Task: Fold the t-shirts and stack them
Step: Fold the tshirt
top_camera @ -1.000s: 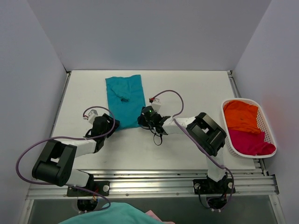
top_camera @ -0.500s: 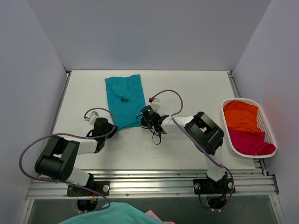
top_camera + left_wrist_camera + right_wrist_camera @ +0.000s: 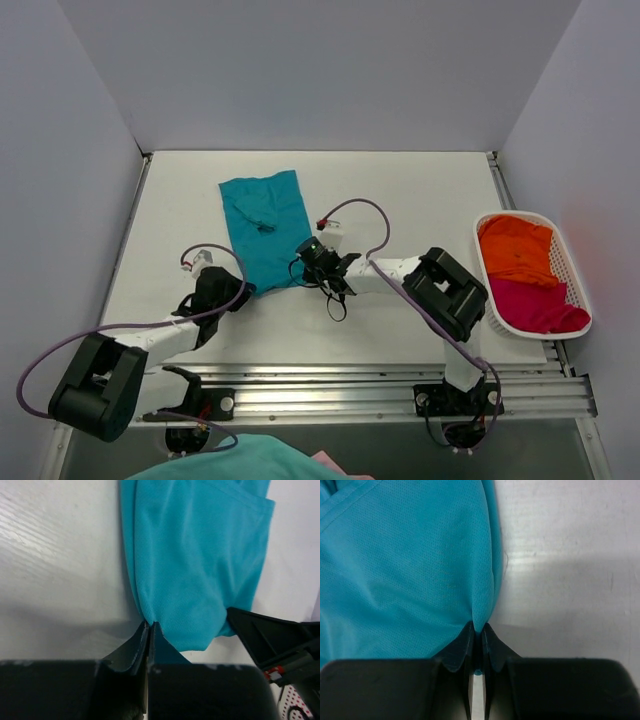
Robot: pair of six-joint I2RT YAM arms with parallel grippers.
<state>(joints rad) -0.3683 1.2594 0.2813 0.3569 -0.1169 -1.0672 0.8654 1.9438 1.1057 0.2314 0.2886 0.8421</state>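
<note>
Pinching near-edge corners of teal t-shirt (image 3: 262, 225) with left gripper (image 3: 150, 625) and right gripper (image 3: 477, 627) clamped tight; soft, light, floppy cloth, likely sagging between grips.

white-and-black arms (image 3: 160, 338), looping purple cables (image 3: 355, 200), black grippers (image 3: 149, 632)

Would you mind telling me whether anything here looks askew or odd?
Only small things: the teal t-shirt lies slightly tilted on the table, with a bunched wrinkle near its middle. The orange t-shirt and magenta t-shirt sit crumpled in the white basket, unfolded.
</note>
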